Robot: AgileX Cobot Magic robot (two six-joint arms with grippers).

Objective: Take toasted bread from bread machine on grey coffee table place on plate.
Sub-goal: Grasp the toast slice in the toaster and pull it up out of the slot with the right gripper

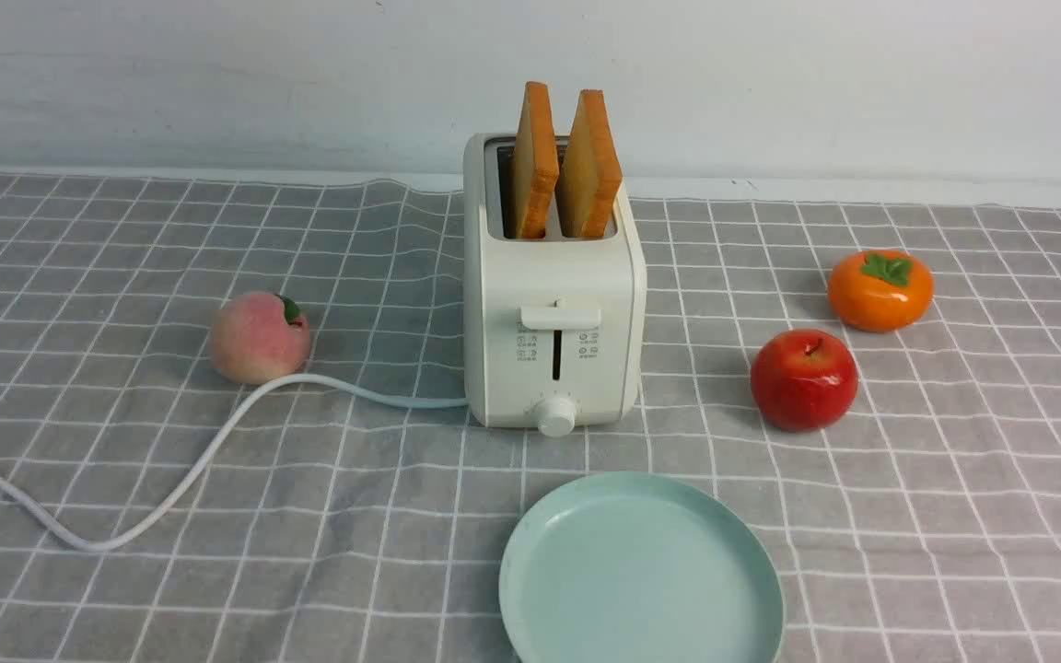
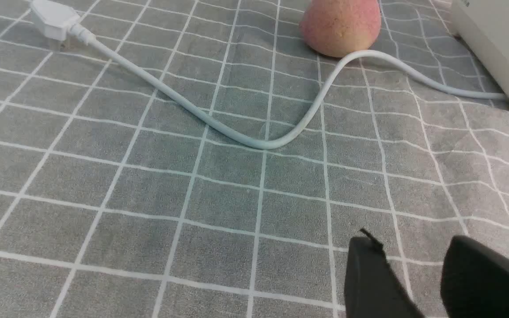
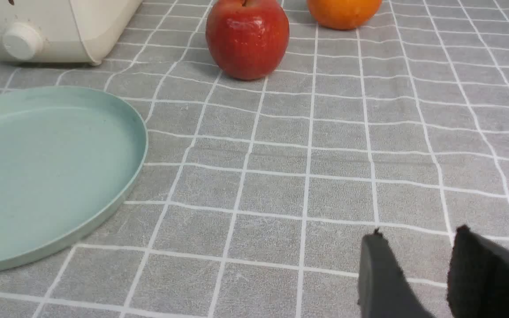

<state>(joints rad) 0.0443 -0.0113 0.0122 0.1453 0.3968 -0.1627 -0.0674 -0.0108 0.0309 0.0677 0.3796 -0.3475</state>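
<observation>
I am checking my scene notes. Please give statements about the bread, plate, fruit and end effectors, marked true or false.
1. Both slices of toasted bread stand in the bread machine. True.
2. The plate holds a slice. False: no bread lies on it.
3. The red apple lies to the bread machine's right. True.
4. The peach sits on the plate. False: it lies on the grey coffee table, beside the power cord.
5. The left end effector grips the cord. False: it is open, holding nothing.
</observation>
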